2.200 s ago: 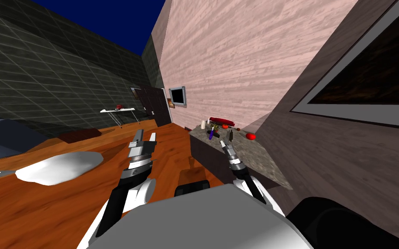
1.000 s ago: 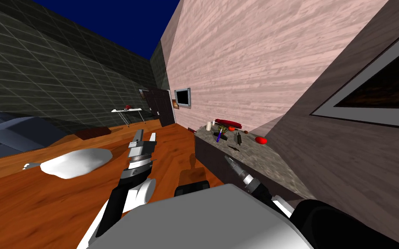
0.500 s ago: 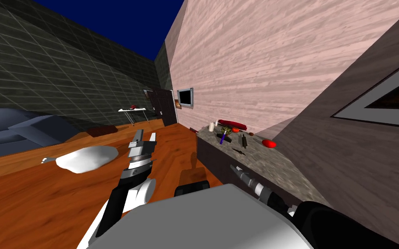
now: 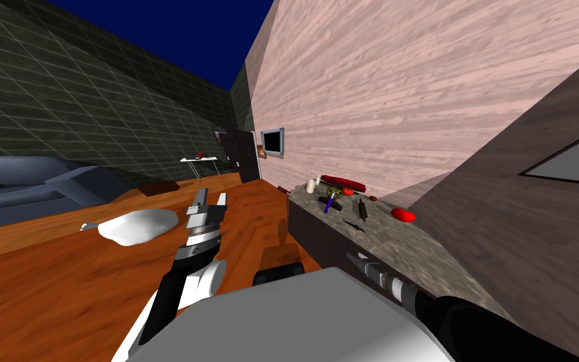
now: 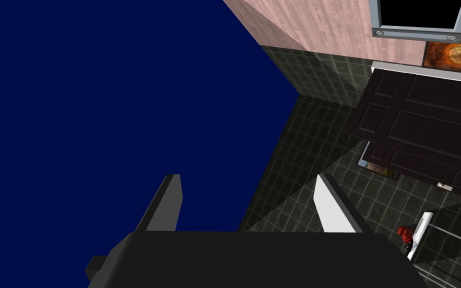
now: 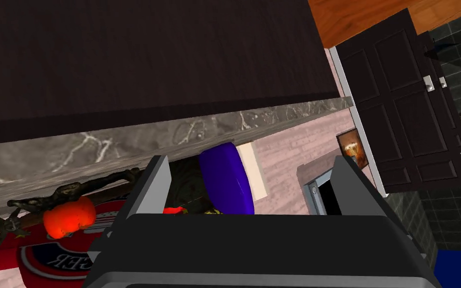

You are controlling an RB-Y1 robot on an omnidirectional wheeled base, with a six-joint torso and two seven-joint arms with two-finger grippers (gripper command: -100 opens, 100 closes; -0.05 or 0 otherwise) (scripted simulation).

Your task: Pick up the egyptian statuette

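Note:
The statuette looks to be the small dark upright figure (image 4: 362, 209) on the marble counter top (image 4: 401, 248), between a blue vase with a plant (image 4: 327, 202) and a red lump (image 4: 402, 215). My right gripper (image 4: 353, 256) is low at the counter's front edge, well short of the figure, open and empty. In the right wrist view the open gripper (image 6: 252, 195) looks along the counter edge (image 6: 124, 145) at the blue vase (image 6: 224, 182), an orange ball (image 6: 69, 220) and a dark gnarled shape (image 6: 74, 190) that I cannot identify. My left gripper (image 4: 210, 204) is raised over the floor, open (image 5: 249, 205).
On the counter's far end stand a cream candle (image 4: 310, 185) and a flat red item (image 4: 345, 182); a tiny dark piece (image 4: 354, 225) lies nearer. A dark cabinet front (image 4: 319, 242) drops below the top. A white heap (image 4: 137, 226) lies on the wooden floor, a dark door (image 4: 244, 157) beyond.
I have turned and moved, so the counter and its objects slid rightward in view. My right gripper dropped from above the counter top to its near front edge. The left arm kept its pose.

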